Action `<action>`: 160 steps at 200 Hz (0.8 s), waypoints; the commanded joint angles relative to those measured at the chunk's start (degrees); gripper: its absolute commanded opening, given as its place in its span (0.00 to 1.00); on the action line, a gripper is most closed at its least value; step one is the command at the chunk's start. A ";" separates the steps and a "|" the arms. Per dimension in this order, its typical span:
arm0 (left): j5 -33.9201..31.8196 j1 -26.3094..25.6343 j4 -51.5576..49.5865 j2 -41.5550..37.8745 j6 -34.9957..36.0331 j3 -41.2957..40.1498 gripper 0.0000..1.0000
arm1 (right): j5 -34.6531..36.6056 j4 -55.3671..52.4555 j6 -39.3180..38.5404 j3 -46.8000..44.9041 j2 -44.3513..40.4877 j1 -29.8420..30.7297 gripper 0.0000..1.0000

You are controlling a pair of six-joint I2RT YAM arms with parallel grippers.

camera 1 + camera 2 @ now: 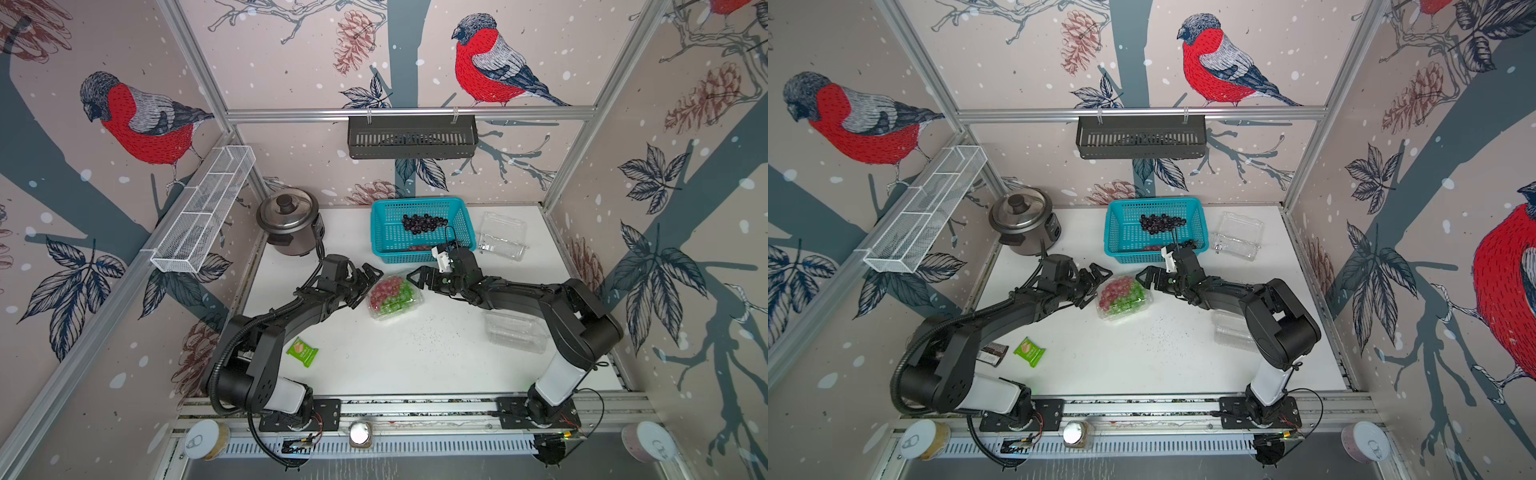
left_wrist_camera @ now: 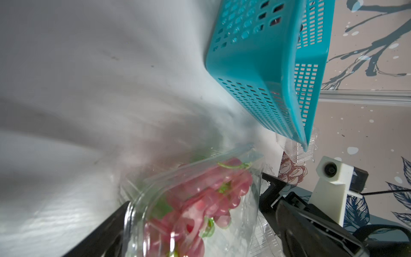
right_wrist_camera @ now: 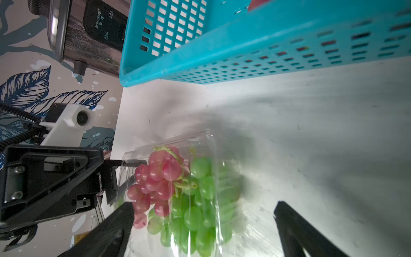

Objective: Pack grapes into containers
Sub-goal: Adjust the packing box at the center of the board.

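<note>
- Progress: one of three done, by my read; filled punnet (image 1: 375,312) at table centre holds red grapes (image 1: 384,291) and green grapes (image 1: 397,306); lid lies down over them; latched or not, can't tell
- Left to pack: dark grapes (image 1: 424,223) lie in the teal basket (image 1: 415,202) at the back; some red fruit (image 1: 419,248) shows at the basket's near wall, probably another bunch
- Spare packs: far empty punnet (image 1: 500,237) just beside the basket, looks open; near empty punnet (image 1: 515,332) by the right arm's elbow, lid state unclear
- Left gripper (image 1: 365,287): jaws wide, holding nothing; sits just beside the filled punnet's left side; contact can't be confirmed
- Right gripper (image 1: 415,282): jaws wide, holding nothing; sits at the filled punnet's back-right corner, between it and the basket; in the right wrist view its fingers (image 3: 115,222) stand either side of the punnet's end, no grip on it
- So the filled punnet lies between the two grippers, free of both
- Dark grapes are well apart from both grippers, nearer the right one; basket wall stands between
- Not in play: rice cooker (image 1: 289,222) back left; green snack packet (image 1: 302,352) near the left arm
</note>
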 commanded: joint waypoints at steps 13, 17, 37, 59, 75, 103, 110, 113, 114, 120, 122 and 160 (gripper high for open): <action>2.50 -2.57 3.99 6.37 2.68 6.18 0.98 | -1.73 1.19 0.48 -1.73 -1.43 -1.14 1.00; 2.59 -2.57 3.57 7.03 3.22 7.08 0.98 | -1.73 1.18 0.48 -1.92 -1.47 -1.25 1.00; 0.83 -2.39 -0.96 8.10 6.93 9.62 0.98 | -1.65 1.25 0.90 -2.92 -2.33 -1.97 1.00; -1.21 -1.17 -4.37 4.94 9.73 8.03 0.98 | -1.48 1.00 1.16 -3.76 -3.40 -2.15 1.00; -0.70 0.53 -3.35 0.92 9.90 3.97 0.98 | -1.53 1.83 2.39 -4.84 -4.09 -2.02 1.00; 3.19 2.25 4.58 -7.48 7.46 -6.57 0.98 | -1.29 4.60 5.76 -6.87 -4.45 -0.82 1.00; 4.07 2.35 6.26 -9.18 6.60 -8.77 0.98 | -1.29 5.44 6.73 -7.24 -4.47 -0.44 1.00; 4.38 2.37 6.75 -9.83 6.20 -9.69 0.98 | -1.29 5.78 7.09 -7.43 -4.39 -0.29 1.00; 4.48 2.40 7.03 -10.02 6.11 -10.02 0.98 | -1.29 5.93 7.21 -7.45 -4.38 -0.19 1.00; 4.98 2.44 8.40 -11.34 5.26 -11.66 0.98 | -1.37 6.42 7.95 -7.70 -4.39 0.32 1.00; 5.23 2.44 8.70 -11.75 4.99 -12.25 0.98 | -1.38 6.61 8.15 -7.72 -4.42 0.41 1.00; 9.55 5.00 18.66 -16.50 -0.66 -20.62 0.94 | -1.22 9.67 11.36 -8.30 -3.80 2.77 1.00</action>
